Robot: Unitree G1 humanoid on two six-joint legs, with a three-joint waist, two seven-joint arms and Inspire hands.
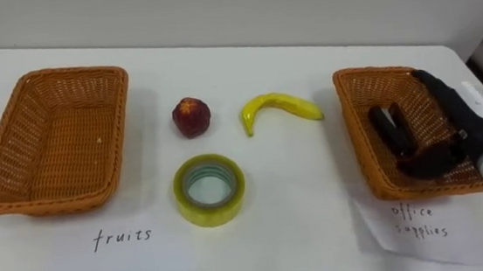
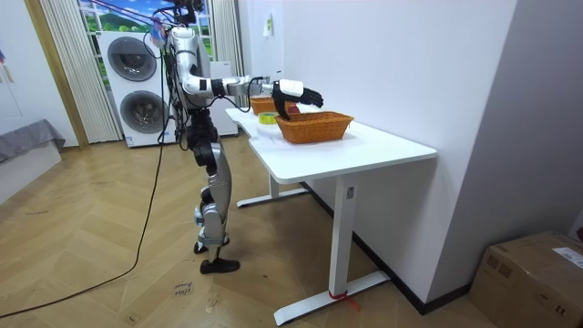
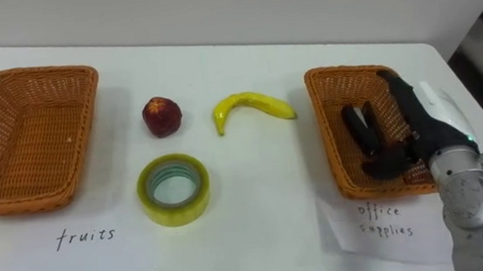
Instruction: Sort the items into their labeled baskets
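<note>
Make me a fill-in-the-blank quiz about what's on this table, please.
1. The left basket holds ____.
2. The banana lies between the ____ and the right basket.
3. The tape roll lies on the ____, outside both baskets.
4. The hand over the right basket is the robot's ____ one.

Missing words: nothing; apple; table; right.
</note>
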